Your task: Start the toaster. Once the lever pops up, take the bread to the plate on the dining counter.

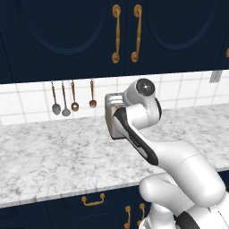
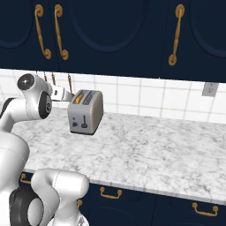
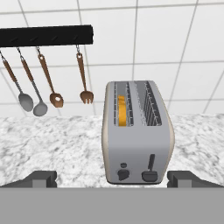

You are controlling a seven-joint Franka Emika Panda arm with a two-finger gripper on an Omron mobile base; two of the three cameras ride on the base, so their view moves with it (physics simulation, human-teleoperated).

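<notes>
The silver-grey toaster (image 3: 136, 144) stands on the marble worktop (image 3: 52, 144) with its end face toward the hand. A dark knob (image 3: 123, 174) and a dark lever (image 3: 150, 168) sit low on that face. The golden bread (image 3: 122, 110) stands in the left slot and the right slot is empty. My gripper (image 3: 114, 178) is open, its two fingertips (image 3: 41, 178) spread wide on either side, just short of the end face and touching nothing. From the right base, the toaster (image 2: 86, 112) sits just ahead of my hand (image 2: 59, 93). The plate and the dining counter are out of view.
Several spoons and a fork (image 3: 86, 96) hang from a black rail (image 3: 46, 36) on the tiled wall left of the toaster. Navy upper cabinets (image 2: 114, 31) hang over the worktop. A wall outlet (image 2: 209, 89) is at the far right. The worktop's front edge (image 2: 145, 185) runs above navy drawers.
</notes>
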